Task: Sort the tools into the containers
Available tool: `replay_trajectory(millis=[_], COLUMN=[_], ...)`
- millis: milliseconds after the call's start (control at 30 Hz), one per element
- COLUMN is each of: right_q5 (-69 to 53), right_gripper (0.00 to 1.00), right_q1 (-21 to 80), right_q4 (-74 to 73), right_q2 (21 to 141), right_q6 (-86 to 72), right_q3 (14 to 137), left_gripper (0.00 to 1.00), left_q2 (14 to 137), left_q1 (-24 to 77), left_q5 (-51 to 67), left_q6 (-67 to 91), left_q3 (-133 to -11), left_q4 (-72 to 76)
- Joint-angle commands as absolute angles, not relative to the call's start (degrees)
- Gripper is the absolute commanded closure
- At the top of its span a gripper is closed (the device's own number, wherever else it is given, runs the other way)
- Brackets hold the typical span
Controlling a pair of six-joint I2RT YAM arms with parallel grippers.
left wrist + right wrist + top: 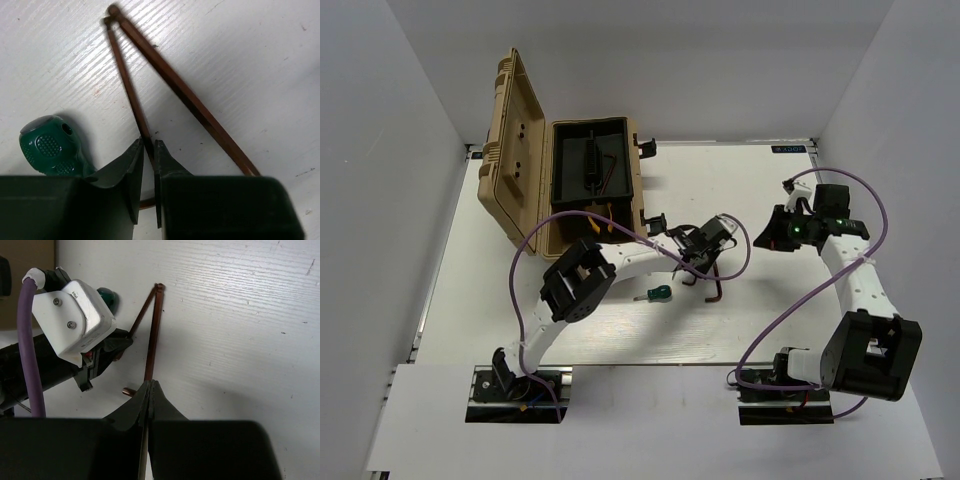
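Two dark-red hex keys lie on the white table in a V, joined at their far ends. In the left wrist view the thinner hex key [129, 85] runs between the jaws of my left gripper [148, 142], which is closing on it; the thicker hex key [190, 97] lies to the right. A green-handled screwdriver [50, 145] lies just left of the fingers and shows in the top view [657, 295]. My right gripper [150, 384] is shut and empty above the thicker key [154, 325], at the right in the top view [767, 238]. Orange-yellow pliers handles [601, 216] show in the toolbox.
A tan toolbox [510, 150] stands open at the back left, with a black tray [565, 185] in it holding dark items. The left arm [620, 262] reaches across the table's middle. White walls enclose the table on three sides.
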State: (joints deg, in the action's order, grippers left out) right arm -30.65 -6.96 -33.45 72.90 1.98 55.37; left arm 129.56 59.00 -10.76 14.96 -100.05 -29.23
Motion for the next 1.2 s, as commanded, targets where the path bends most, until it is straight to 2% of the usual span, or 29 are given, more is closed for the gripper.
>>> replay_trajectory(millis=[0, 200, 233, 267, 300, 367, 900, 1067, 1167], right_q5=[-32.78, -34.45, -34.89, -35.50, -36.99, -37.96, -38.23, -38.50, -39.64], right_gripper=[1.00, 1.00, 0.97, 0.71, 0.62, 0.48, 0.48, 0.54, 0.64], right_q1=[-7.56, -8.44, -8.70, -8.70, -8.79, -8.96, -9.75, -9.75, -9.32], right_q4=[-32.26, -32.43, -32.43, -32.43, -33.13, -33.75, -34.72, -34.63, -34.28], right_q2=[71.11, 71.10, 71.10, 71.36, 71.63, 72.24, 73.04, 73.21, 73.47], right_q6=[1.76, 1.76, 1.93, 2.19, 2.89, 3.51, 3.08, 2.64, 2.20], right_q3=[55.11, 54.84, 54.84, 54.76, 54.76, 55.28, 54.58, 54.23, 53.88], left_gripper=[0.77, 0.91, 0.93, 0.93, 0.95, 0.99, 1.00, 1.00, 1.00], left_q2=[131.67, 128.59, 127.02, 126.13, 125.25, 122.44, 109.08, 105.04, 102.40], left_q1=[59.24, 59.24, 59.24, 59.24, 59.76, 59.77, 59.68, 57.84, 54.68], left_q5=[-7.38, -6.86, -6.86, -6.86, -6.86, -6.86, -10.19, -19.41, -24.94], left_q6=[15.91, 15.91, 15.91, 15.91, 15.21, 14.68, 13.10, 10.82, 9.59], left_q3=[-95.54, -93.52, -93.52, -93.52, -94.21, -95.62, -107.75, -108.98, -107.51], left_q4=[-34.46, -32.61, -32.61, -32.09, -32.08, -32.08, -33.75, -34.28, -32.88])
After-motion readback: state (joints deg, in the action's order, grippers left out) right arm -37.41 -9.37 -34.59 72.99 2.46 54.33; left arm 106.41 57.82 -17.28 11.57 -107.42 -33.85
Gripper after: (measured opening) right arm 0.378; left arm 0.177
